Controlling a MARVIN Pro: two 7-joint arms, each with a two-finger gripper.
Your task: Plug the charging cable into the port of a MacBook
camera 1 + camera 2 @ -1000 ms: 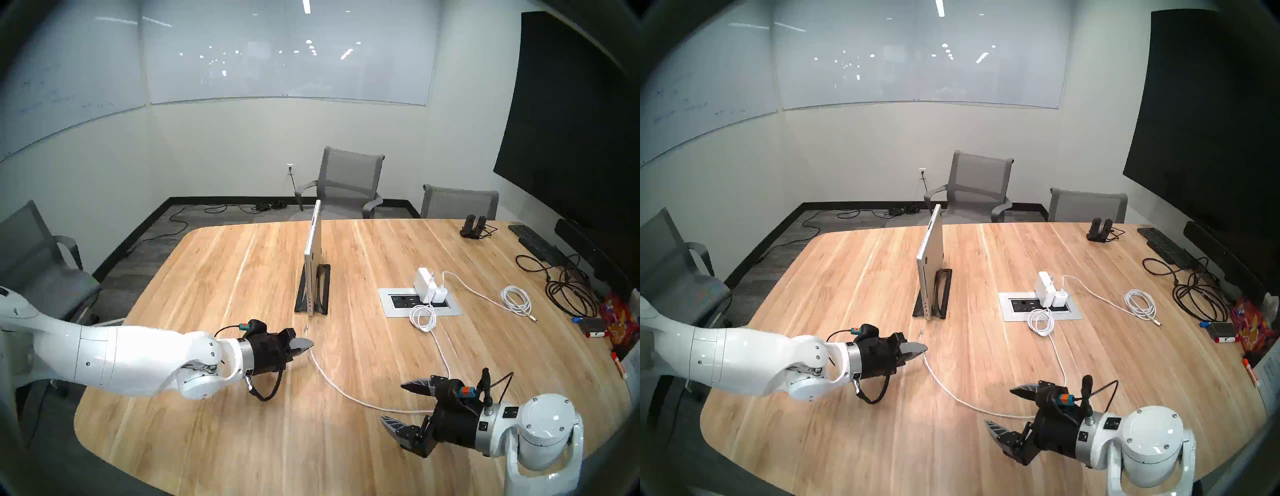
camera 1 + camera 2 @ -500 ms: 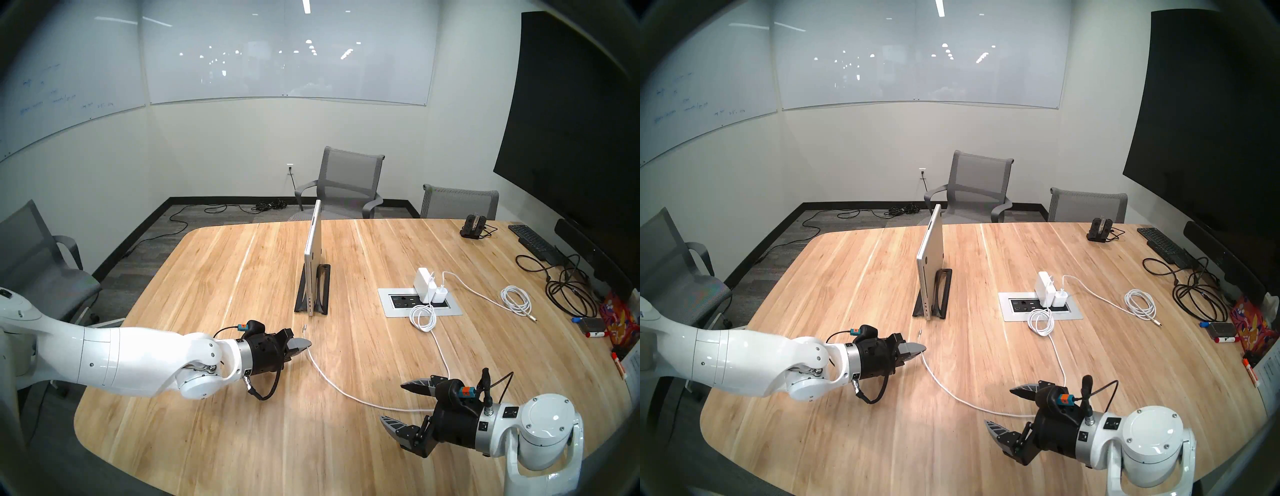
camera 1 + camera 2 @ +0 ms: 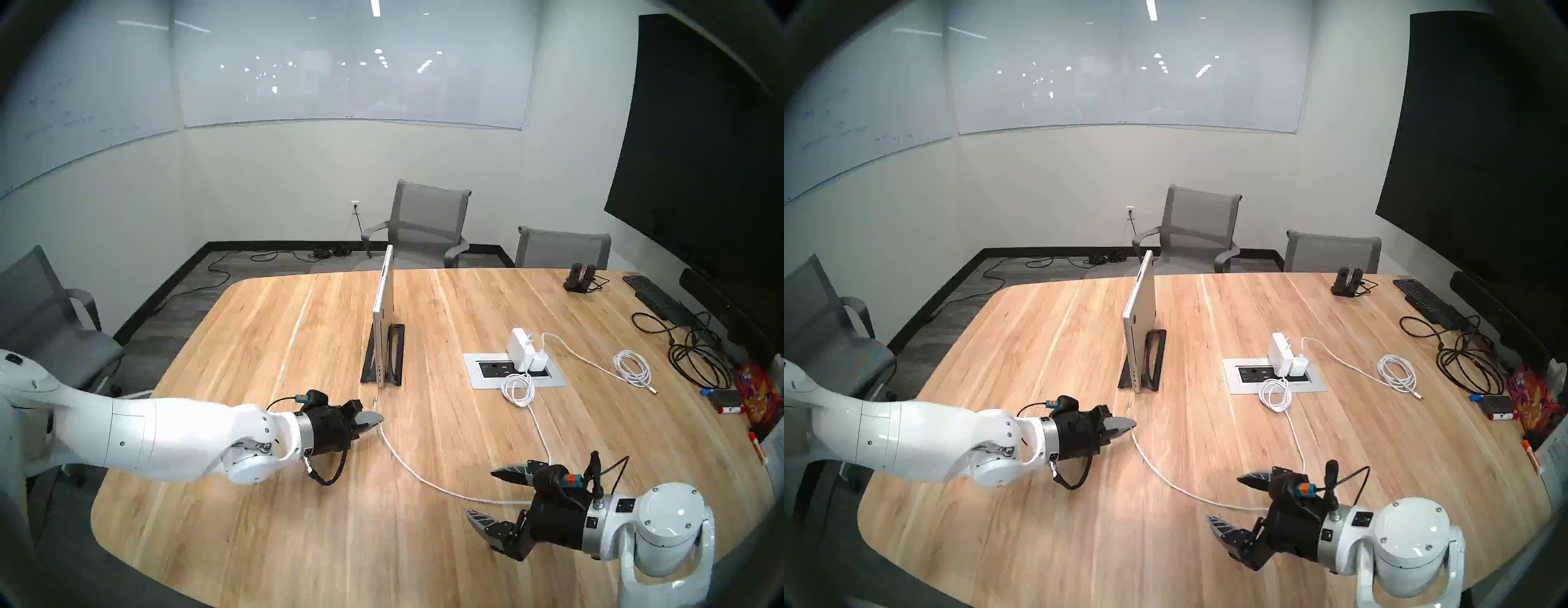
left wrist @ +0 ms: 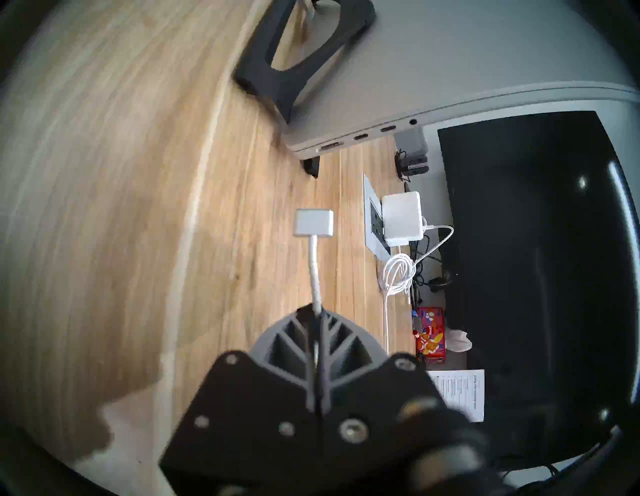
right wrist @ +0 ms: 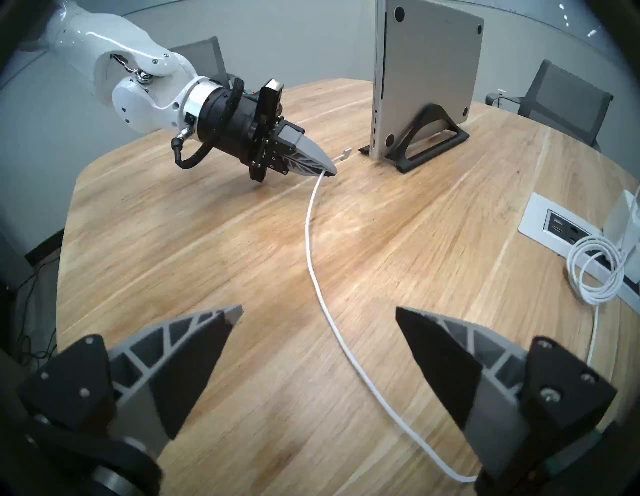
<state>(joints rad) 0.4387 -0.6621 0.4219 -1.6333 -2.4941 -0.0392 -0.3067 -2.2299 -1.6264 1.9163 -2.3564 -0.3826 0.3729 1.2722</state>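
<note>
Pinching charging cable (image 4: 314,273) | left gripper (image 4: 317,311) | connector short of MacBook (image 4: 450,86)

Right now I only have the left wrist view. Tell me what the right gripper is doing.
Observer: The right gripper is open and empty, above the table.
Operator: Describe the cable behind my left gripper.
Observer: From the left gripper the cable curves loosely across the table and passes under the right gripper.
Operator: Tell me how the laptop stands.
Observer: The laptop stands upright on its edge in a black stand.
</note>
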